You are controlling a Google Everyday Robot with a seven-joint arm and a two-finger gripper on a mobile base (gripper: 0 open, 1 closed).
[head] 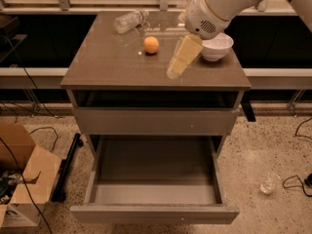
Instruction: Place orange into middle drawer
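The orange (151, 45) sits on the cabinet top (107, 67), left of centre and towards the back. My gripper (174, 72) hangs over the cabinet top, a short way to the right of and in front of the orange, not touching it, and holds nothing. The middle drawer (156, 165) is pulled wide open below, with its flat grey floor bare.
A clear plastic bottle (130, 20) lies on its side at the back left of the top. A white bowl (217, 46) stands at the right, partly behind my arm. The upper drawer (156, 99) is slightly open. A cardboard box (22, 179) and cables lie on the floor at left.
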